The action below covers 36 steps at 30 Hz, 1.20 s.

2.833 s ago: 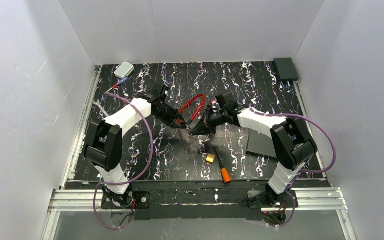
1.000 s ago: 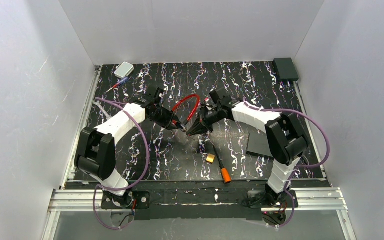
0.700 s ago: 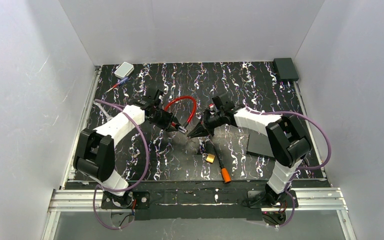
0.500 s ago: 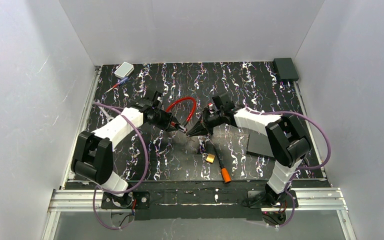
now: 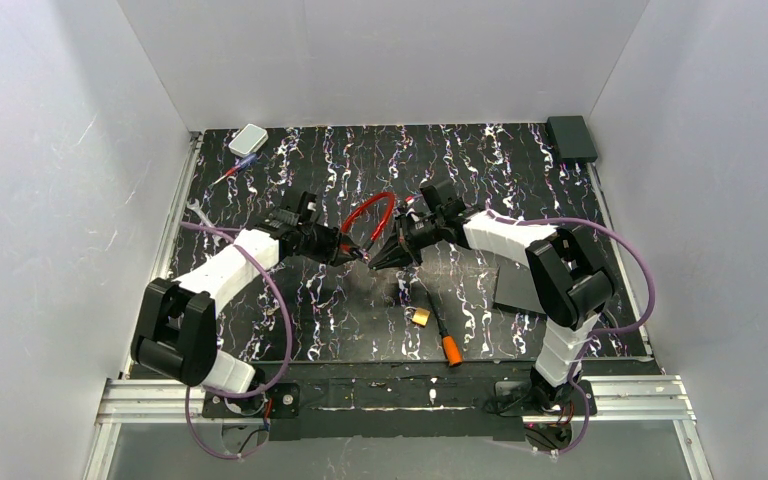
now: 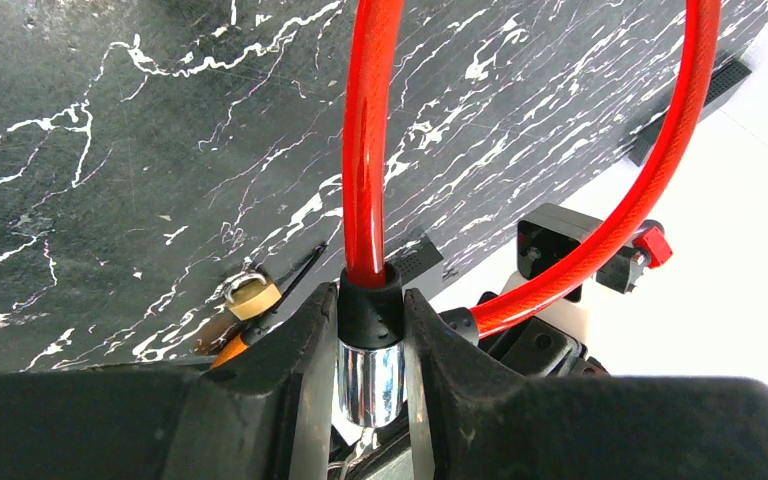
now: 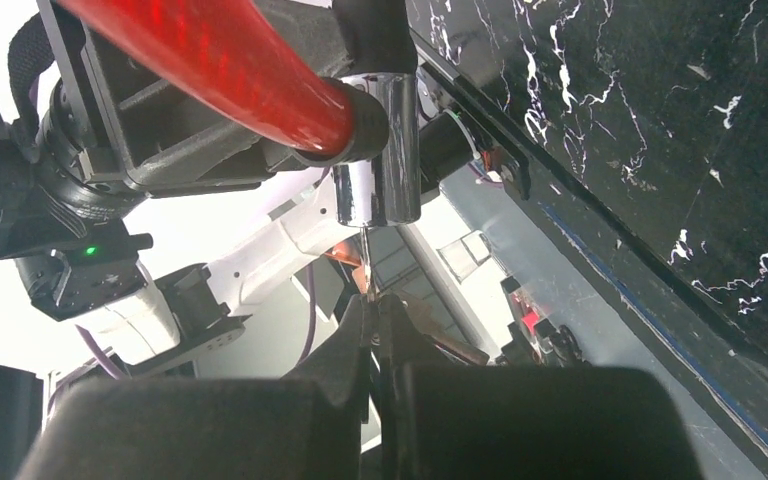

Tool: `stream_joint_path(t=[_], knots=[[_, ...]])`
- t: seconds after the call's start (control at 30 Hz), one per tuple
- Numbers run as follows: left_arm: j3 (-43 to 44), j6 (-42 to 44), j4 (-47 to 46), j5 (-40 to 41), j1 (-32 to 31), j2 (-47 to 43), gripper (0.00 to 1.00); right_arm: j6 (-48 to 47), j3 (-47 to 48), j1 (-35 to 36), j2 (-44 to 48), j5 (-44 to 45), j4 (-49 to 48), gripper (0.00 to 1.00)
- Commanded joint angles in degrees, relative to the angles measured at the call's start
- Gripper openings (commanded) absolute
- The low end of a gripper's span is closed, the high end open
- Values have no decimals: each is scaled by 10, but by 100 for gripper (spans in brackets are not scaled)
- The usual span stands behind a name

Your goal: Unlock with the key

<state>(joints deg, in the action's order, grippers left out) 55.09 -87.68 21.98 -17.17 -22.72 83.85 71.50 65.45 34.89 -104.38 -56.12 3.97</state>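
nearest the arm bases, an orange-handled screwdriver [image 5: 449, 348] lies on the marbled table [image 5: 260, 300], w/ a small brass padlock [image 5: 421, 316] just beside its shaft. neither is being handled. a grey plate [image 5: 520, 290] lies flat to the right.

mid-table the two arms meet tip to tip. the left gripper [image 6: 371, 330] pinches the chrome barrel [image 6: 370, 378] of the red cable lock [image 5: 368, 215], one finger on each side, by the black collar where the cable enters. it is held up off the table w/ the barrel's end face turned toward the other arm. the right gripper [image 7: 372, 322] has its fingers pressed together on the key [image 7: 366, 262]. only the thin blade shows, poking out toward the barrel's end face. its tip reaches that face, but whether it's already in the keyway i can't tell from the wrist view.

step in hand, imo: insertion, w/ the lock not yet opened. next move wants the blade kept in line w/ the barrel axis, pushed fully home, then a wrist roll while the left arm braces. a skewed push could bend or slip the key.

far side: the cable's loop arcs away behind the grippers. beyond it, a white box [image 5: 248, 139] sits at the far left corner and a dark box [image 5: 571, 137] at the far right.
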Motion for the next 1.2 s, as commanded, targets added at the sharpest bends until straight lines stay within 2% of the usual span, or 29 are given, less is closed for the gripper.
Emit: stream_joint_path(t=[0.0,0.3,0.47,0.63,0.83,1.03,1.17], knots=[[-9,-12,-6,-129,-23,-55,0,-4,12,-4,-14,60,-70,1],[-55,-43,-46,-151,-22,-70,0,56,-4,-4,-15,67,-148,1],[-42,-42,-50,-169,-22,-62,0,32,52,-5,-45,39,-140,1],[-25,-31,-28,-173,-19,-60,0,-88,142,-5,-90,11,21,1],[-26,-27,-12,-178,-14,-69,0,-188,205,-9,-123,9,153,1],[-17,-9,1,-179,-2,-64,0,-430,357,-10,-196,86,472,1],[-11,-8,4,-181,-1,-63,0,-484,404,-11,-219,100,539,1]])
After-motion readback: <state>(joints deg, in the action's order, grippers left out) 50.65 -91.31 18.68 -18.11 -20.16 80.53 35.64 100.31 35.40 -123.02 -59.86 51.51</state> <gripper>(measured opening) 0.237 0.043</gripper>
